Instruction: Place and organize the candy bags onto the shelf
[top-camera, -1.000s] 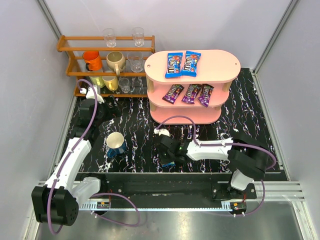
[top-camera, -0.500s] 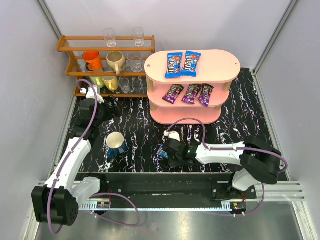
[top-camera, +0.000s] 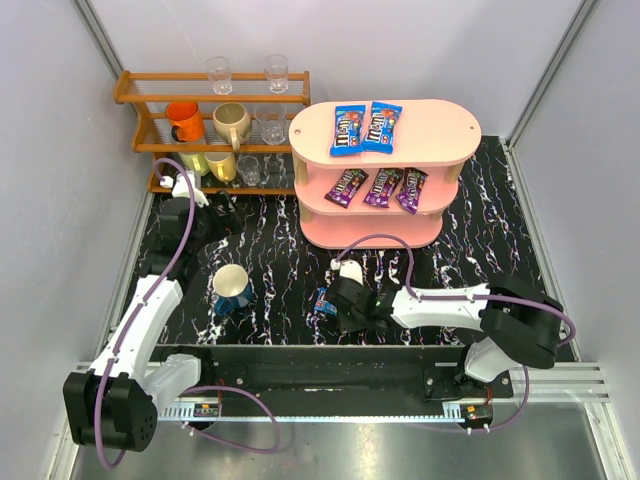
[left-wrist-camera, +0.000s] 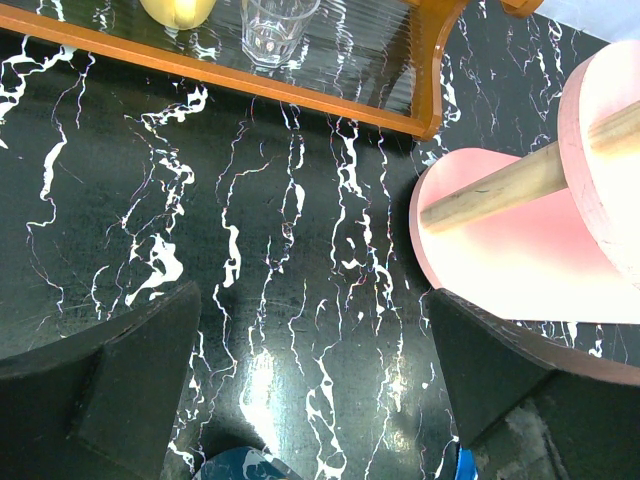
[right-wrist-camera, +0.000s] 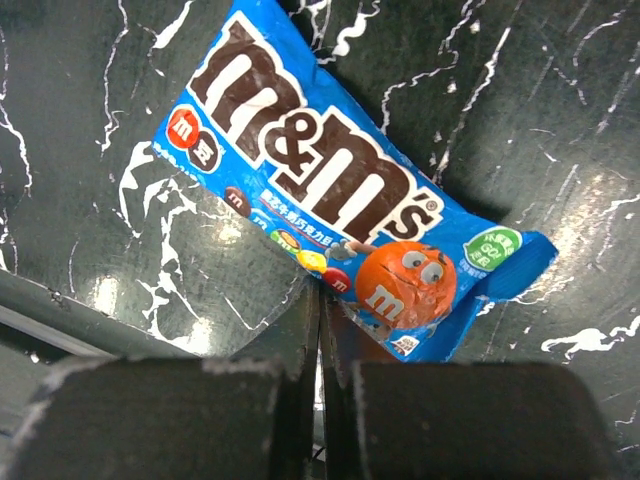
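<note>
The pink shelf (top-camera: 440, 125) stands at the back right. Two blue candy bags (top-camera: 348, 130) (top-camera: 381, 126) lie on its top board. Three purple-brown candy bags (top-camera: 346, 187) (top-camera: 383, 186) (top-camera: 411, 190) lie on the middle tier. My right gripper (top-camera: 335, 305) is low over the black table in front of the shelf. It is shut against the edge of the third blue bag (right-wrist-camera: 320, 190), which sticks out to its left (top-camera: 322, 302). In the right wrist view the jaws (right-wrist-camera: 320, 300) touch the bag's near edge. My left gripper (left-wrist-camera: 315, 330) is open and empty, left of the shelf's base (left-wrist-camera: 520, 250).
A wooden rack (top-camera: 140, 100) with mugs and glasses stands at the back left; its bottom rail and a glass (left-wrist-camera: 275, 25) show in the left wrist view. A blue mug (top-camera: 232, 288) stands on the table to the right of the left arm.
My right gripper has shifted right, and the blue bag now shows at its left. The left arm has not moved.
</note>
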